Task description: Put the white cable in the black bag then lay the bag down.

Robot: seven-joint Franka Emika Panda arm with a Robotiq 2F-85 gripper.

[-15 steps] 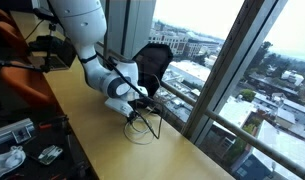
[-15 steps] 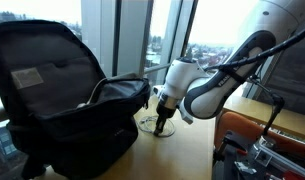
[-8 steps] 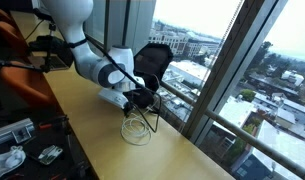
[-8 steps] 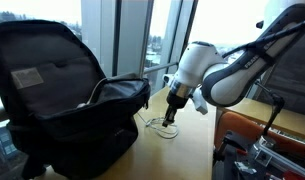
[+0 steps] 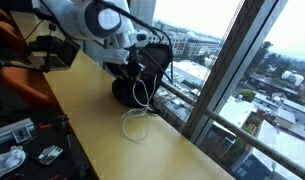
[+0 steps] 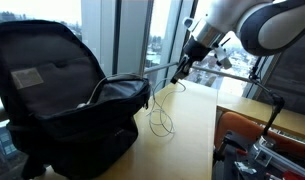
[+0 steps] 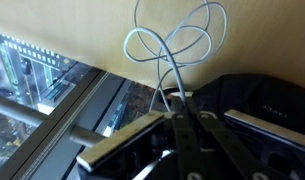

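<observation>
The white cable [image 5: 138,118] hangs in thin loops from my gripper [image 5: 142,66] down to the tabletop. It also shows in an exterior view [image 6: 158,112]. The gripper [image 6: 181,70] is shut on the cable's upper part, raised above the table beside the open mouth of the black bag [image 6: 62,105]. The bag stands upright by the window, top flap open; it sits behind the arm in an exterior view [image 5: 155,60]. In the wrist view the shut jaws [image 7: 178,108] pinch the cable [image 7: 170,48], with the bag [image 7: 267,100] to the right. The charger block is not visible.
A wooden table [image 5: 92,130] runs along a tall window [image 5: 232,70]. An orange chair [image 5: 20,70] stands at the table's inner side and also shows in an exterior view [image 6: 247,135]. Dark clutter with white gadgets [image 5: 22,145] lies near the front.
The gripper has risen from the tabletop with the cable in it. The cable now dangles in loops instead of lying flat.
</observation>
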